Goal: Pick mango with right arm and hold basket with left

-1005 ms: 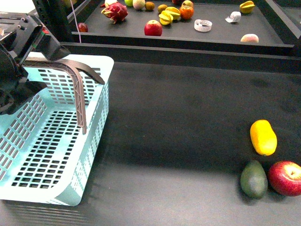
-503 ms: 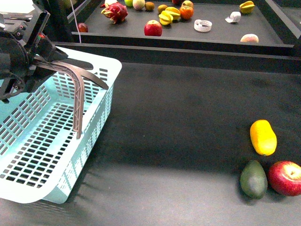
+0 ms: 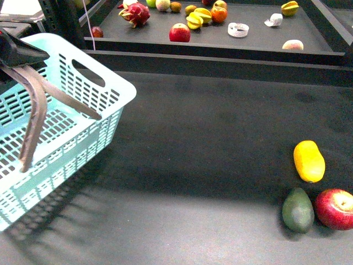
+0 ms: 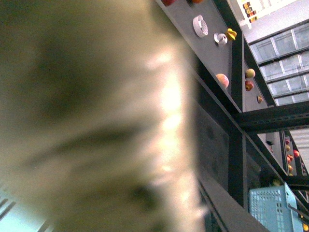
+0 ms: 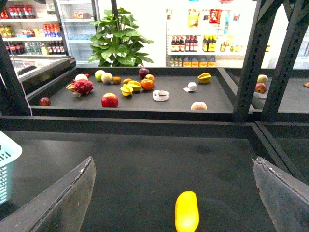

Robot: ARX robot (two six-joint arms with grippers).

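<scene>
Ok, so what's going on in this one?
The left gripper holds the basket by its handles at the table's left side, and the basket hangs tilted. The mango lies untouched on the right, next to an avocado and an apple. The right gripper is open and faces the mango without touching it. The mango is not picked yet.

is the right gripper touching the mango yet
Apart. The right wrist view shows the mango lying on the black surface between the open jaws of the right gripper, with wide bare gaps on both sides.
</scene>
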